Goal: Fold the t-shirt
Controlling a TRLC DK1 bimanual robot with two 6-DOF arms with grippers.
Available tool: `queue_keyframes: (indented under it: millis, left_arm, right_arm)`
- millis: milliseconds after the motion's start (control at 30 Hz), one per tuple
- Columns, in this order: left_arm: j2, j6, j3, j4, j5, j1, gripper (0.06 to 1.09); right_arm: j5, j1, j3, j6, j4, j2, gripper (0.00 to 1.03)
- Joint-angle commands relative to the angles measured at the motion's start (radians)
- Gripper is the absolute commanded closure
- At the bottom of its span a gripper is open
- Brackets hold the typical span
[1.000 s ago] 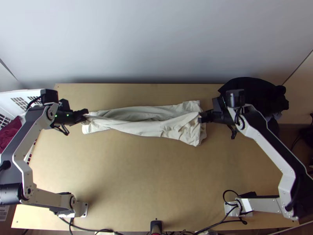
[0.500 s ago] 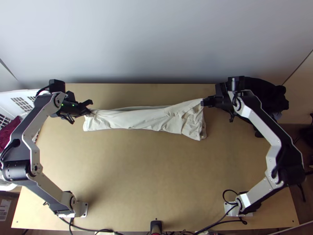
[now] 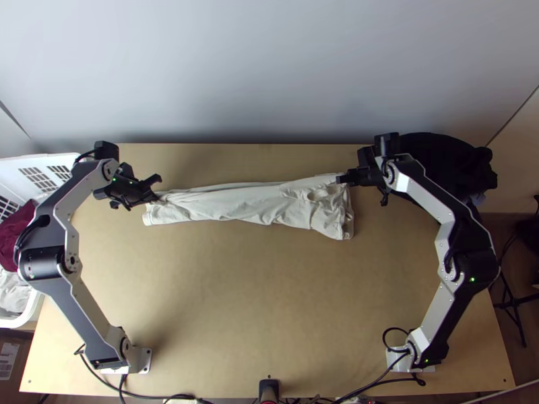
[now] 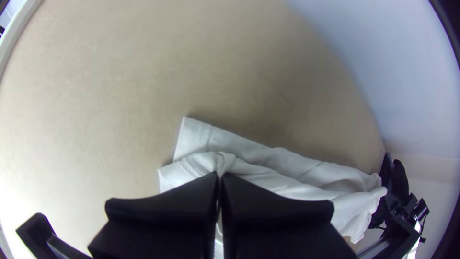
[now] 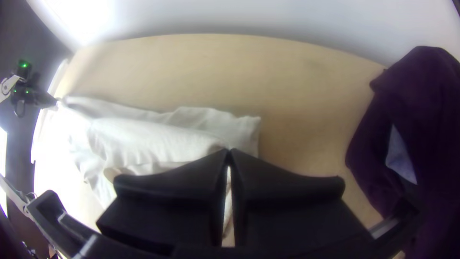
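The cream t-shirt (image 3: pixel 249 202) lies in a long, narrow, folded strip across the table's far part, wrinkled toward its right end. At its left end, my left gripper (image 3: pixel 156 196) is shut on the cloth; in the left wrist view the left gripper (image 4: pixel 219 177) pinches a gathered fold of the shirt (image 4: pixel 287 168). My right gripper (image 3: pixel 342 179) holds the shirt's far right corner; in the right wrist view the right gripper (image 5: pixel 229 153) is shut with cloth (image 5: pixel 158 139) between its tips.
A dark garment (image 3: pixel 445 161) lies at the table's far right corner. A white basket (image 3: pixel 34 303) with maroon and white cloth stands along the left edge. Bare wood (image 3: pixel 256 303) stretches between the arms' bases; a wall rises behind the table.
Both grippers have shifted: the left one to the right, the right one slightly left and away from the near edge. The shirt's upper layer has moved toward the far edge, covering the layer behind.
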Motion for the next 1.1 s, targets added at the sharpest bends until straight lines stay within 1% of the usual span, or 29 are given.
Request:
queue_keyframes:
  millis: [0, 167, 233, 267, 300, 333, 367, 400, 433, 667, 833, 900, 1000, 1067]
  left_arm:
    - [0.098, -0.017, 0.039, -0.019, 0.002, -0.020, 0.87]
    - [0.077, -0.011, 0.048, -0.066, 0.039, -0.050, 0.42]
    - [0.041, -0.011, 0.049, -0.080, 0.056, -0.050, 0.27]
    - [0.018, -0.011, 0.048, -0.082, 0.056, -0.050, 0.20]
    - [-0.008, -0.009, 0.048, -0.086, 0.058, -0.050, 0.15]
    - [-0.037, -0.008, 0.045, -0.094, 0.065, -0.050, 0.14]
    - [-0.066, -0.008, 0.040, -0.094, 0.082, -0.044, 0.12]
    - [-0.091, -0.011, 0.034, -0.095, 0.087, -0.041, 0.12]
    - [-0.114, -0.011, 0.031, -0.103, 0.104, -0.035, 0.12]
    - [-0.253, 0.008, -0.064, -0.117, 0.110, 0.023, 0.12]
    - [-0.350, 0.089, -0.167, -0.115, 0.117, 0.097, 0.12]
    - [-0.388, 0.111, -0.236, -0.066, 0.136, 0.131, 0.12]
    - [-0.442, 0.135, -0.373, 0.078, 0.140, 0.152, 0.12]
    - [-0.450, 0.132, -0.445, 0.168, 0.139, 0.152, 0.12]
  right_arm:
    - [0.018, 0.008, 0.019, 0.003, 0.023, 0.072, 1.00]
    - [0.026, 0.040, 0.007, -0.001, 0.027, 0.065, 1.00]
    - [0.026, 0.048, 0.007, 0.002, 0.038, 0.025, 1.00]
    - [0.026, 0.049, 0.007, 0.008, 0.040, -0.001, 0.98]
    - [0.026, 0.046, 0.004, 0.028, 0.040, -0.035, 0.84]
    - [0.026, 0.045, -0.015, 0.038, 0.040, -0.083, 0.63]
    - [0.026, 0.046, -0.039, 0.049, 0.047, -0.138, 0.38]
    - [0.026, 0.046, -0.061, 0.066, 0.050, -0.187, 0.16]
    - [0.025, 0.048, -0.076, 0.066, 0.050, -0.227, 0.04]
    - [0.026, 0.086, -0.202, 0.086, 0.041, -0.524, 0.03]
    - [0.026, 0.111, -0.252, 0.157, 0.001, -0.678, 0.03]
    - [0.026, 0.129, -0.265, 0.189, -0.025, -0.730, 0.03]
    - [0.026, 0.155, -0.275, 0.224, -0.049, -0.796, 0.04]
    - [0.026, 0.166, -0.272, 0.255, -0.058, -0.827, 0.04]
